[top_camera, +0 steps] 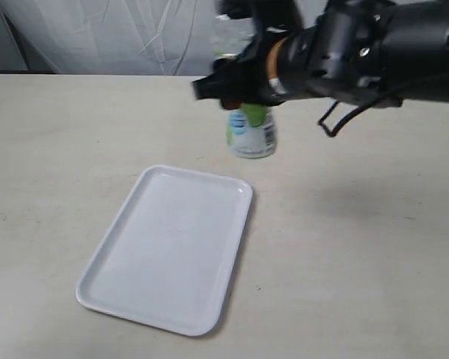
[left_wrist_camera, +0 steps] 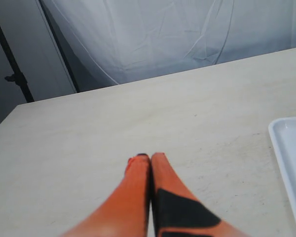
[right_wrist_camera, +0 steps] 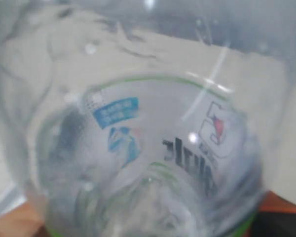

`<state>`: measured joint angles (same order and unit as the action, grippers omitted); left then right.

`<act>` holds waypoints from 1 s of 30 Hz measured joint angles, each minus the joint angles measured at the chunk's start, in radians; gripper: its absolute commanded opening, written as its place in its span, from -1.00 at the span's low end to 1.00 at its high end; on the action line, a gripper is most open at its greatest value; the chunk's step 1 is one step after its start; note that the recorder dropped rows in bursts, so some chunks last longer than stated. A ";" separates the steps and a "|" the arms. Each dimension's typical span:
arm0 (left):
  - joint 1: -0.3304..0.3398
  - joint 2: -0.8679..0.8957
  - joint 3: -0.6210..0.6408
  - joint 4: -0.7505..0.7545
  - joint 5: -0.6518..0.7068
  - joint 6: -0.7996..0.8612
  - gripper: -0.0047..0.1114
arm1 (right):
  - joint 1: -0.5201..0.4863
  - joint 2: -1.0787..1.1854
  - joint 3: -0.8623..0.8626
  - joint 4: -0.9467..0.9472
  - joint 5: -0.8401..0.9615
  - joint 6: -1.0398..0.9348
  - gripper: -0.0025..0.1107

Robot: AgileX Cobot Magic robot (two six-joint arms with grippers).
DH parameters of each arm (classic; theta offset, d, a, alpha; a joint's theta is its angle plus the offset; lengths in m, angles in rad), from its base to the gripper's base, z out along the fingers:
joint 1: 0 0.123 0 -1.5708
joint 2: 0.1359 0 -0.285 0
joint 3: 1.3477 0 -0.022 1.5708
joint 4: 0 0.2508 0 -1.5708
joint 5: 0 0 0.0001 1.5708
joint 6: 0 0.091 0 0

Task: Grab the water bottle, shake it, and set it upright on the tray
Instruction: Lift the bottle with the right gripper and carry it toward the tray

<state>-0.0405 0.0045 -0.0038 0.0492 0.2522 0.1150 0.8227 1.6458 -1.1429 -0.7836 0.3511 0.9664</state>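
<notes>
Pale beige tabletop (top_camera: pixel 359 247); wrinkled white sheet (left_wrist_camera: pixel 187 34) hung behind

Big flat table (top_camera: pixel 374 254), pale cream and smooth. Lying flat on it, left of the middle, a white tray (top_camera: pixel 172 250). Long in shape, with round corners and a low rim all round. Set at a slant, one short end close to the front, the other near the middle of the table. A soft grey shadow on the bare top to the right. From the left wrist view, just one tray corner, on the same pale top.
</notes>
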 measured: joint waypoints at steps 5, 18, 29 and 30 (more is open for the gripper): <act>0.000 0.000 0.000 0.000 0.000 0.000 -0.91 | 0.110 -0.088 0.102 0.379 -0.182 -0.521 -0.97; 0.000 0.000 0.000 0.000 0.000 0.000 -0.91 | -0.035 -0.108 0.146 0.397 -0.185 -0.318 -0.97; 0.000 0.000 0.000 0.000 0.000 0.000 -0.91 | -0.027 -0.176 0.159 0.312 -0.191 -0.310 -0.97; 0.000 0.000 0.000 0.000 0.000 0.000 -0.91 | -0.027 -0.202 0.157 0.302 -0.191 -0.310 -0.97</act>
<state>-0.0405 0.0045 -0.0038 0.0492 0.2522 0.1150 0.7957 1.4436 -0.9857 -0.4816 0.1602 0.6562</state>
